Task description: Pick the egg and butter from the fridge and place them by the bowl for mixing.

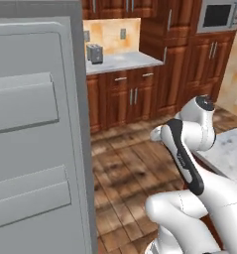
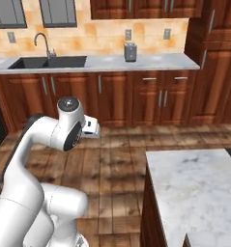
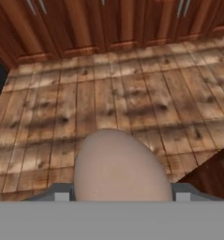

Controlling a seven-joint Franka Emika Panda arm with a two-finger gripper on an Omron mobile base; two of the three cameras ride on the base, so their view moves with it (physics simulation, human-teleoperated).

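While I watch the hand view, the egg [image 3: 123,166] sits low at center, clamped in my tool [image 3: 119,193] above the wooden floor [image 3: 132,98]. At far left in the left base view stands the fridge [image 1: 35,139] door.

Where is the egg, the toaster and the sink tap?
egg [image 3: 123,166]: hand view, middle of its brown shell.
toaster [image 2: 130,52]: right base view, its grey front, on the counter.
sink tap [image 2: 41,41]: right base view, top of its curved neck.
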